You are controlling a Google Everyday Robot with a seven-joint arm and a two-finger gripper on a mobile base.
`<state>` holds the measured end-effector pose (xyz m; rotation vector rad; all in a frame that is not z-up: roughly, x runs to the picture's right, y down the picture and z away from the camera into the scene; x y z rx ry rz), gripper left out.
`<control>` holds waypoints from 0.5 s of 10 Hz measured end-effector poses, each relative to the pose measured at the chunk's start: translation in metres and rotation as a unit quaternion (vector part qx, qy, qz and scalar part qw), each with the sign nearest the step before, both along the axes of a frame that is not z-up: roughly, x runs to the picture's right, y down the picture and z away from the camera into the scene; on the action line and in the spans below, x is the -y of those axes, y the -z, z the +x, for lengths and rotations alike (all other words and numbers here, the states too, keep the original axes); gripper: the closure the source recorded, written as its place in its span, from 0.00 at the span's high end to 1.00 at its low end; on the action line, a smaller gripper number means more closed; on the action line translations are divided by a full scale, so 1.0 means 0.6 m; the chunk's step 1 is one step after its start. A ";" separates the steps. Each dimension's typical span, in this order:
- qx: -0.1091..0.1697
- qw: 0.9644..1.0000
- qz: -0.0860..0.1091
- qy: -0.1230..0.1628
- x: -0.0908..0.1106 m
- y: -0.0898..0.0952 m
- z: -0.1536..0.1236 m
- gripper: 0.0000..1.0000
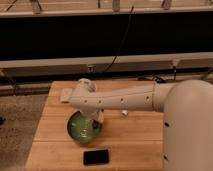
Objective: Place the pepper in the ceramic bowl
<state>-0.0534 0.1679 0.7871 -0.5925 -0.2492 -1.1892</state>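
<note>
Dark panelling fills the far wall, with a black cable hanging down to a pale ledge. Below it stands a wooden worktop. From the white robot body at the right, the arm reaches left across the boards. Its hand hangs over the right rim of the green ceramic bowl, which sits left of centre. I cannot tell whether the hand is spread or closed. The pepper cannot be made out. A black phone lies near the bowl at the front edge. A tan block lies far left, and a small white piece is right of the bowl.
</note>
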 end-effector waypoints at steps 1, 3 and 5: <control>0.001 1.000 0.000 0.001 0.001 0.000 -0.002 0.63; 0.005 1.000 -0.001 0.005 0.001 -0.001 -0.009 0.58; 0.006 1.000 -0.001 0.007 0.002 -0.002 -0.010 0.70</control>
